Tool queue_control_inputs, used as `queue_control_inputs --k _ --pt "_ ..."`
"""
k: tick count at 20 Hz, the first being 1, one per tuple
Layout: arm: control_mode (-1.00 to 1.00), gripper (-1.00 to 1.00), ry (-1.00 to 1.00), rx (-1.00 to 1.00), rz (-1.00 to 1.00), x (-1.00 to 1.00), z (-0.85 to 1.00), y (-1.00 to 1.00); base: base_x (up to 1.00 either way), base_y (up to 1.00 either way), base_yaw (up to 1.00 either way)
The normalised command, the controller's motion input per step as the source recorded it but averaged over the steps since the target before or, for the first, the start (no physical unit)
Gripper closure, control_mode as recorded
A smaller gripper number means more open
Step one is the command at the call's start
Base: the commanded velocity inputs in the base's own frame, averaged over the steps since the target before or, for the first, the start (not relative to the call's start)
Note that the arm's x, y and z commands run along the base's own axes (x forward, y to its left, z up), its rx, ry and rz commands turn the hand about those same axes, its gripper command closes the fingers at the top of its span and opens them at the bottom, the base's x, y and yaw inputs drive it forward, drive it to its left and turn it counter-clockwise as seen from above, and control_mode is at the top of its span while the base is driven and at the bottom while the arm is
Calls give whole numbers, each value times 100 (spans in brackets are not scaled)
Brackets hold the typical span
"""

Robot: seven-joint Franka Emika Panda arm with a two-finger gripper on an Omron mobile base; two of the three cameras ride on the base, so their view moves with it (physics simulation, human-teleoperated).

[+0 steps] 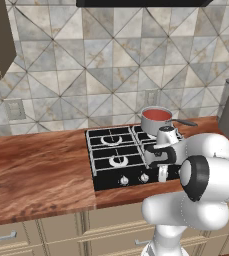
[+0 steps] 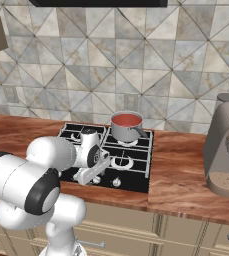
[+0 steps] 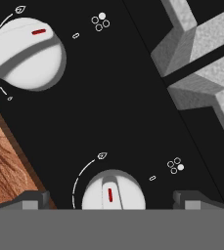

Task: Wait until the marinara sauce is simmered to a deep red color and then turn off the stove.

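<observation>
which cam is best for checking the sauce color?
The right base view: the sauce shows as an open orange-red disc in the saucepan, with nothing in front of it. The left base view also shows it, smaller and at a flatter angle, just behind the arm. The hand view looks at the stove knobs instead.
</observation>
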Motion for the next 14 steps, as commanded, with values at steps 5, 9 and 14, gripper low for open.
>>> queue_control_inputs --k 5,9,14 --pt "-100 -100 0 0 0 0 0 0 0 0 0" --pt "-100 -100 0 0 0 0 0 0 0 0 0" --pt "-100 -100 0 0 0 0 0 0 0 0 0"
